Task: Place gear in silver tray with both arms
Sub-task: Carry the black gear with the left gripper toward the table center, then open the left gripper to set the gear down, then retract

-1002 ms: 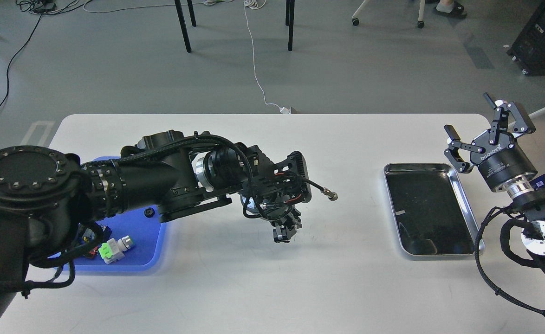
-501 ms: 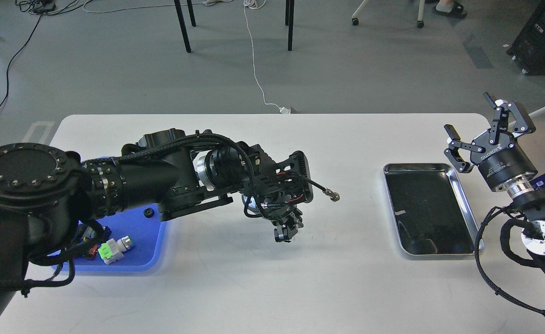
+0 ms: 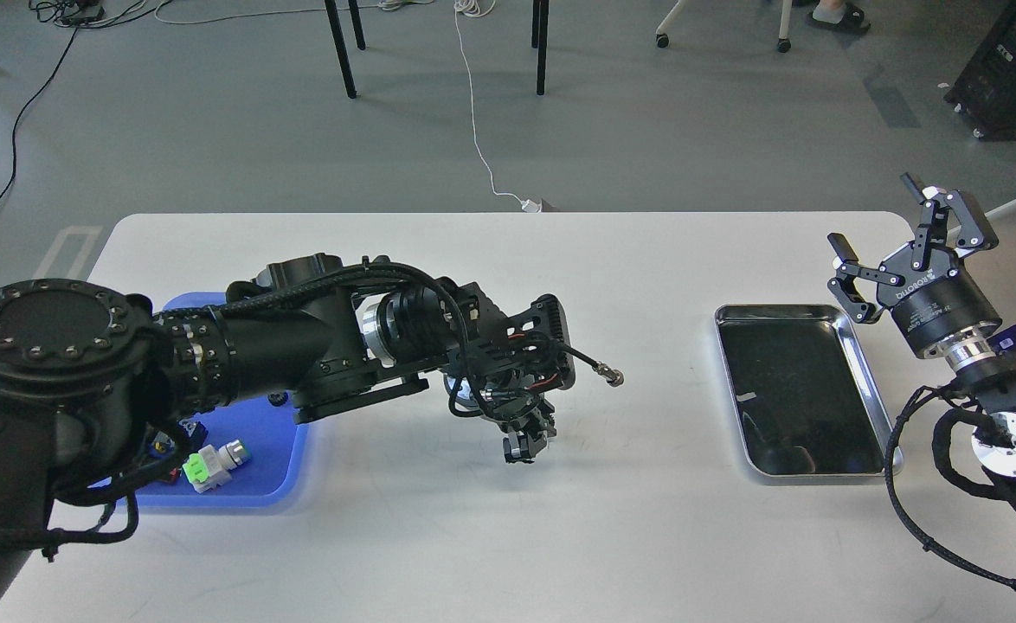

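White rectangular table (image 3: 491, 536): work surface, both arms over it.

Left black jointed arm (image 3: 300, 346): reaches in from the left, across the large blue plastic tray (image 3: 266, 484), out to mid-table. Left gripper (image 3: 521, 446) points down just above the tabletop, small and dark from here; its fingers are opening; cannot tell whether anything sits between them.

Right black jointed arm (image 3: 984, 407): stands at the right edge of the table. Right gripper (image 3: 893, 234) is raised beside the far right corner of the tray, fingers spread wide, holding nothing.

Silver rectangular metal tray (image 3: 871, 363) with rounded corners and dark floor: right of centre, well apart from the left gripper. Its floor looks bare.

Small white-and-green part (image 3: 209, 463): lies at the near end of the blue tray, beside the left arm.

Gear: not identifiable. Possibly at the left fingertips, but too dark to confirm.

Judgement on the step: a release at mid-table seems in hand. To do it well, keep the left wrist level and low and open the fingers slowly. Watch the loose cable end (image 3: 612, 376) near the wrist.
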Robot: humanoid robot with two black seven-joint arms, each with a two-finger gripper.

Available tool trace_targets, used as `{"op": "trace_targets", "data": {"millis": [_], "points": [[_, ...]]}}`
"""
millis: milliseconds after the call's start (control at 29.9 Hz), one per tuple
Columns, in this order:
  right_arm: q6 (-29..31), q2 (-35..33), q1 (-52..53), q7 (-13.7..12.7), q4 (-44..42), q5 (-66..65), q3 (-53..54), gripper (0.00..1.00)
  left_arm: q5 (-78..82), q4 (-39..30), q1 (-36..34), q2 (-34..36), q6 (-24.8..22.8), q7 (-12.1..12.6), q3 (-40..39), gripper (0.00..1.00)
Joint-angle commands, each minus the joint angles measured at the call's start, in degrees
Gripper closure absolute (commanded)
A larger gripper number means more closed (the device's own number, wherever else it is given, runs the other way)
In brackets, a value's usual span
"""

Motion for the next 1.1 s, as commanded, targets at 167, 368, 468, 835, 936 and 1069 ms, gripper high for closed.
{"op": "trace_targets", "data": {"millis": [167, 368, 468, 835, 936, 1069], "points": [[0.0, 0.0, 0.09, 0.0, 0.08, 0.0, 0.05, 0.0, 0.0, -0.01, -0.53, 0.0, 4.75, 0.0, -3.53, 0.18], [0.0, -2.37, 0.09, 0.0, 1.04, 0.0, -0.3, 0.0, -18.08, -1.06, 0.08, 0.0, 6.43, 0.0, -17.58, 0.07], [0.0, -3.33, 0.09, 0.0, 2.27, 0.0, -0.3, 0.0, -33.45, -3.07, 2.79, 6.03, 8.44, 0.0, -21.29, 0.06], [0.0, -5.88, 0.97, 0.0, 6.92, -6.04, -1.79, 0.0, -74.02, -14.24, 30.63, 27.5, 14.78, 0.0, -40.77, 0.02], [0.0, -8.08, 2.55, 0.0, 10.0, -15.09, -3.37, 0.0, -76.3, -14.25, 39.61, 28.65, 12.16, 0.0, -49.92, 0.02], [0.0, -10.28, 8.51, 0.0, 14.05, -30.2, -8.81, 0.0, -82.01, -14.25, 48.14, 29.45, 7.49, 0.0, -58.28, 0.02]]}}
